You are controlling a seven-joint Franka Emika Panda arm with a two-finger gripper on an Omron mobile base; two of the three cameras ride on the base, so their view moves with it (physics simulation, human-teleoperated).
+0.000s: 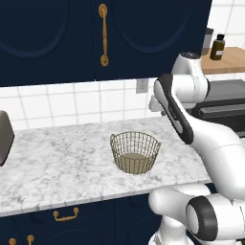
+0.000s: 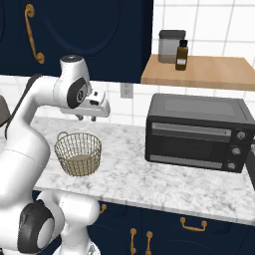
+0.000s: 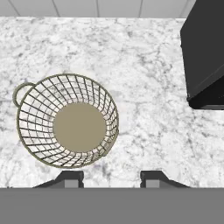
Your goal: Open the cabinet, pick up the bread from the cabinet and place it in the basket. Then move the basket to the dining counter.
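Note:
The navy cabinet (image 1: 57,38) hangs above the worktop with its arched door closed and its long gold handle (image 1: 103,34) upright. The bread is hidden. The gold wire basket (image 1: 135,146) stands upright on the marble worktop (image 1: 57,162), holding nothing; its tan base shows in the hand view. My gripper (image 2: 87,118) points straight down above the worktop, just right of the basket (image 2: 77,147) and higher than its rim. In the hand view the gripper (image 3: 111,177) is open with nothing between its fingers, and the basket (image 3: 30,118) lies up and to the left. The dining counter is out of view.
A black toaster oven (image 2: 196,132) stands on the worktop to the right of the basket. Above it a wooden shelf (image 2: 209,72) carries a grey jar (image 2: 171,46) and a brown bottle (image 2: 182,55). A dark grey object (image 1: 4,136) sits at the far left. Navy drawers (image 1: 67,215) run below.

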